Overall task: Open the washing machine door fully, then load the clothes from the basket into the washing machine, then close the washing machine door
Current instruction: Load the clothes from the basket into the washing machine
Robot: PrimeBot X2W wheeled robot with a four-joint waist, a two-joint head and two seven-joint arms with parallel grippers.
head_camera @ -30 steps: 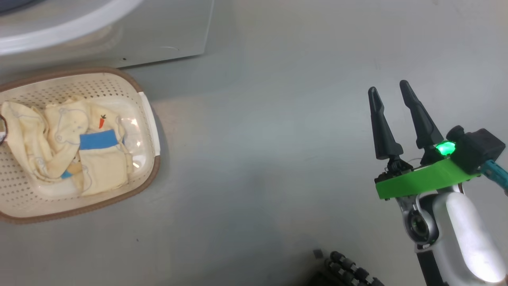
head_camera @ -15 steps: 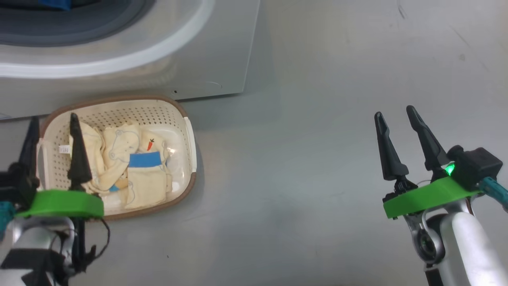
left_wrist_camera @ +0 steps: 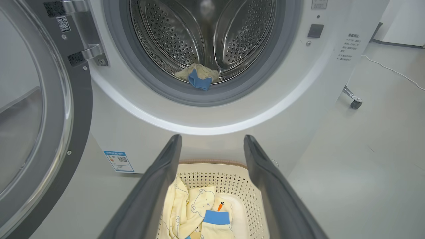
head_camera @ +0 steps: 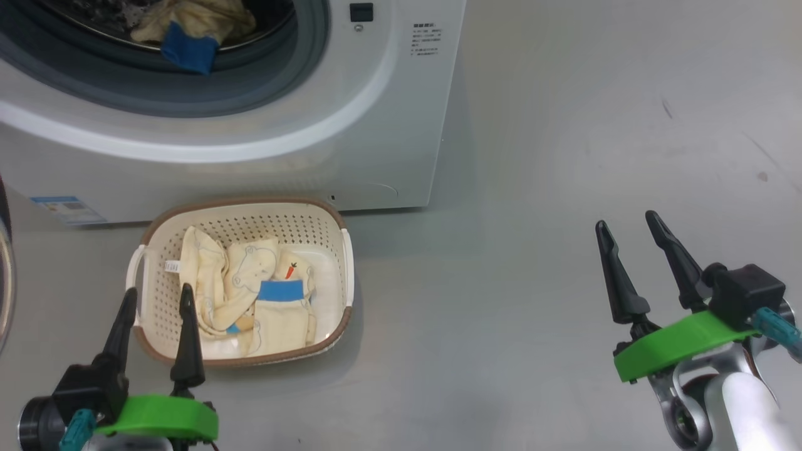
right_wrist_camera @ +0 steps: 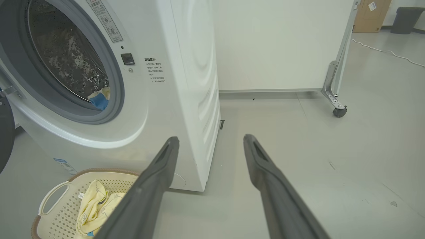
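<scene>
Black fingers of the left gripper (head_camera: 158,289) are spread wide with nothing between them. It hangs above the near left corner of the basket (head_camera: 263,228), apparently clear of it. The right gripper (head_camera: 626,219) is also wide apart and empty, well off to the right over bare floor (head_camera: 501,300).

The basket sits on the floor just in front of the washing machine (head_camera: 388,125); whether they touch can't be told. The clothes (head_camera: 250,300) are bunched in its left and middle, carrot mark up, and the right part of its bottom is bare. The door (left_wrist_camera: 78,116) is swung out to the left and looks fully open, so that step is judged done. One garment (left_wrist_camera: 199,76) is already in the drum (left_wrist_camera: 166,36), at the front lip, with its blue band drooping toward the grey seal (left_wrist_camera: 212,96).

The step in hand is judged to be loading, with the left gripper taking the next piece.

- Drop the fingers straight into the middle of the pile, away from the rim and the perforated wall.
- Pinch a thick fold, not a thin edge, because soft cloth slips and trails.
- Lift until the hanging cloth clears the rim, or the light basket may drag along.
- Carry the piece past the seal and let go deep in the drum.
- Cloth left near the lip risks being trapped when the door shuts.
</scene>
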